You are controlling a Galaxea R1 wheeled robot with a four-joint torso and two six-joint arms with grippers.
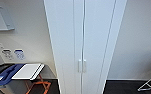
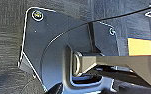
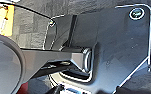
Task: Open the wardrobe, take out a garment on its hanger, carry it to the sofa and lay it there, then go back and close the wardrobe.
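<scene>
The wardrobe (image 1: 66,37) stands straight ahead in the head view, tall, narrow and white. Both of its doors are shut, and the seam between them runs down the middle. Two small white vertical handles (image 1: 82,66) sit side by side at the seam, low in the picture. The garment and the hanger are hidden behind the shut doors. Both wrist views look down past the robot's own dark plates onto dark carpet (image 2: 6,37) (image 3: 36,27).
Left of the wardrobe stands a dark bin (image 1: 1,82) with a blue object (image 1: 6,73), a white board (image 1: 28,71) and an orange frame (image 1: 39,86). A thin metal rack (image 1: 149,85) lies on the floor at the right. White walls flank the wardrobe.
</scene>
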